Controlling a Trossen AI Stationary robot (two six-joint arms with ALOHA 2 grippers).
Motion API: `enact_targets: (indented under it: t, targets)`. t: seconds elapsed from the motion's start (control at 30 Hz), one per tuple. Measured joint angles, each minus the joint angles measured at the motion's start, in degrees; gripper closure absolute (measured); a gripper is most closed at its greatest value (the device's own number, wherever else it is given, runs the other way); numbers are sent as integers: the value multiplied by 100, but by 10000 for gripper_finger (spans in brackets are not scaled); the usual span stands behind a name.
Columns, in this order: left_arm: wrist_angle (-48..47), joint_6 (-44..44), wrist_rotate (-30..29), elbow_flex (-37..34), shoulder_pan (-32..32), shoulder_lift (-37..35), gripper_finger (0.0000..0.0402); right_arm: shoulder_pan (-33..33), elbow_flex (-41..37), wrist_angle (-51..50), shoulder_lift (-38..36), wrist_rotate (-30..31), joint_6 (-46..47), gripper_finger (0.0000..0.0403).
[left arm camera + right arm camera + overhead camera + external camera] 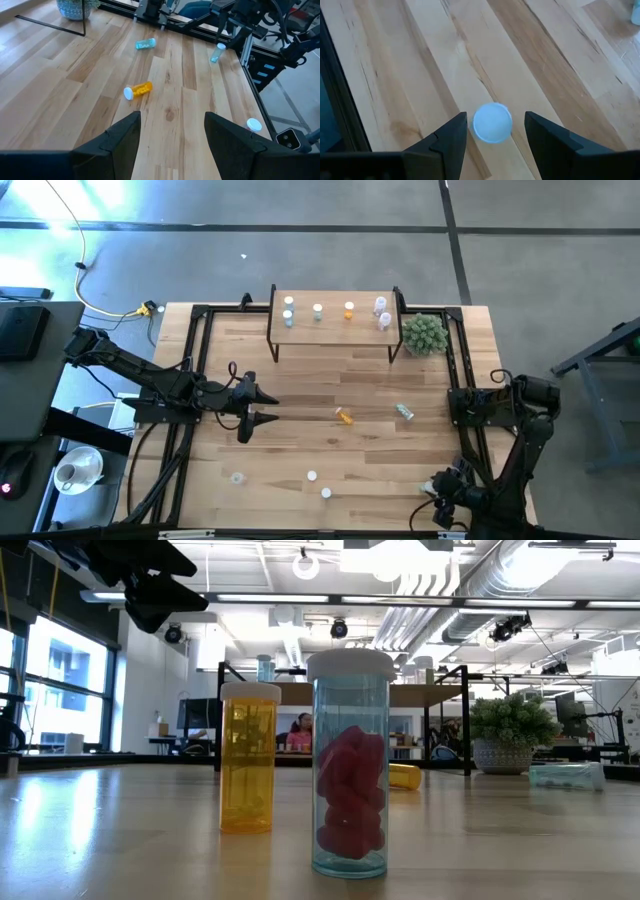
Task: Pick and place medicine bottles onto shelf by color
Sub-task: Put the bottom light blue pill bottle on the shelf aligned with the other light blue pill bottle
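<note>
The shelf (335, 330) stands at the far middle of the table with several medicine bottles (318, 310) upright on it. An orange bottle (344, 416) and a light blue one (404, 412) lie on their sides mid-table. Three more bottles (312, 476) stand near the front edge; two of them fill the low view, an orange one (248, 755) and a clear one with red pills (348, 765). My left gripper (172, 135) hangs open above the table's left part. My right gripper (495, 122), open, points down at the near right corner, its fingers either side of an upright pale-capped bottle (492, 122) without touching it.
A spiky green plant in a pot (424, 333) stands beside the shelf's right end. Black frame rails (462, 370) run along the table's left, right and far sides. Bare planks lie between the shelf and the two lying bottles.
</note>
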Motion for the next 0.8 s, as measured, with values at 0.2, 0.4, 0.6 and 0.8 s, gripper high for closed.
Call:
enact_targets:
  t: [0.2,0.4,0.6,0.8]
  targets:
    - [0,0,0,0,1,0,192,-154,0,0,0,-410,166,213]
    - [-11,0,0,0,0,0,192,-347,0,68,0,-468,-162,213]
    - [-26,0,0,0,1,0,192,-413,0,111,0,-721,-162,213]
    - [-42,0,0,0,1,0,192,-410,0,111,0,-756,-134,213]
